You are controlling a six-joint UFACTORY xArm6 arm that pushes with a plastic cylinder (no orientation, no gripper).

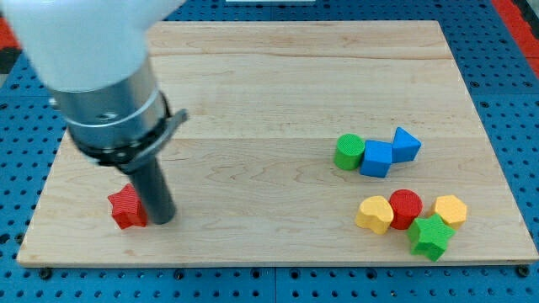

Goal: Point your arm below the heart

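My tip rests on the wooden board in the lower left of the frame, touching or just beside the right edge of the red star block. There is no claw to release or clench here: the arm ends in a plain dark rod, so nothing is grasped.

The yellow heart block lies in the lower right of the frame, well apart from my tip and almost level with it. The decisive relation is this: the heart sits far toward the view's right, and the target spot is the bare strip of board between the heart and the board's bottom edge. I judge that the move calls for a long travel rightward, dipping slightly toward the view's bottom.

The heart touches the red cylinder on its right; beyond are a yellow hexagon block and a green star block. Above them lie a green cylinder, a blue cube and a blue wedge-like block. All the blocks look like matte plastic with fine ridges; the board is pale grained wood over a blue pegboard.
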